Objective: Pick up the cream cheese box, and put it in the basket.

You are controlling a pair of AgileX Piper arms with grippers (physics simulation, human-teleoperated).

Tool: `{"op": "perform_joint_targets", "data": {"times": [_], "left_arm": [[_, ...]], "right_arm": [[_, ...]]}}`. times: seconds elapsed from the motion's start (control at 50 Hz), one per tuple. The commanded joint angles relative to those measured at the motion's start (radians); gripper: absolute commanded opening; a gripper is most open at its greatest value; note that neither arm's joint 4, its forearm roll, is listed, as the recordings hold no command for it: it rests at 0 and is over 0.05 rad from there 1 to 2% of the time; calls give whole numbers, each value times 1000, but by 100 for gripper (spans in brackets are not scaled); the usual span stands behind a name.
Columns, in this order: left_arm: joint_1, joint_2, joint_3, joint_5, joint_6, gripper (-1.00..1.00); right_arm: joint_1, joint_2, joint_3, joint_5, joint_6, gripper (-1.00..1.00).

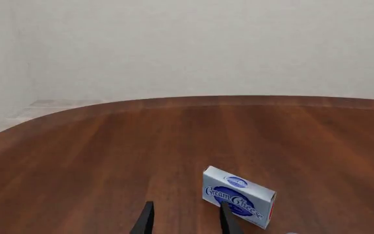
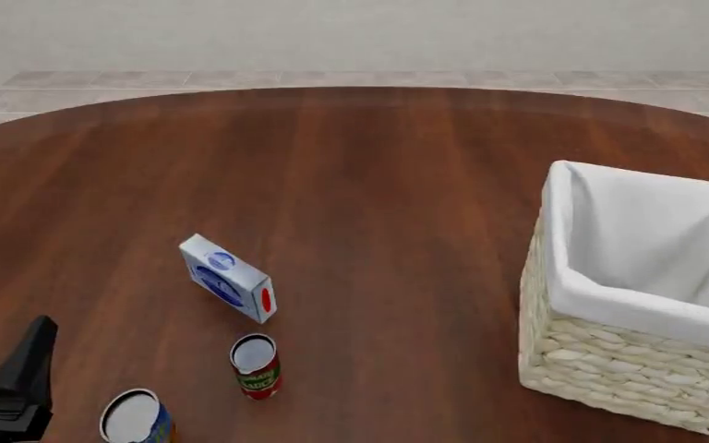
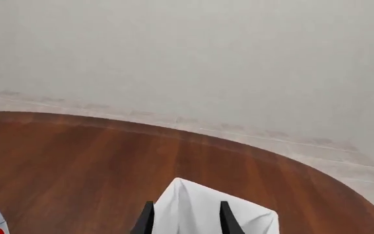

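Box stands on a long edge on the counter, left of centre in front view, turned at an angle, red oval end facing the near side. Nothing touches it. Bare wood all round its far and left sides, out to the curved far counter edge.

Just near-side of the box: red can, upright, close but apart. Blue can further near-left, cut by the frame edge, apart from the red can.

Basket sits at the right of the counter, well apart from the box, white liner folded over the rim, right part out of frame. Wide open strip of wood between box and basket.

Left gripper near-left of the box, off the counter surface; front view shows only part of the left arm at the bottom-left corner. Left wrist view: fingers spread, gap narrower than the box's long face, one finger overlaps the box in the picture, contact cannot be told. Holding nothing.

Right gripper not seen in front view. Right wrist view: fingers parted, empty, with the basket's liner corner beyond them and the box at that picture's edge.
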Motion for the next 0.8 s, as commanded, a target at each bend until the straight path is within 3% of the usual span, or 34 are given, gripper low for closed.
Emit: {"op": "perform_joint_targets", "data": {"times": [0.02, 0.28, 0.6, 0.76, 0.8], "left_arm": [[0, 0, 0, 0, 0, 100], [0, 0, 0, 0, 0, 100], [0, 0, 0, 0, 0, 100], [0, 0, 0, 0, 0, 100], [0, 0, 0, 0, 0, 100]], "right_arm": [[81, 149, -97, -32, -28, 100], [128, 297, -182, -73, -50, 100], [323, 531, -308, -94, 11, 100], [428, 598, -334, -119, 0, 100], [456, 624, -347, -117, 26, 100]]}}
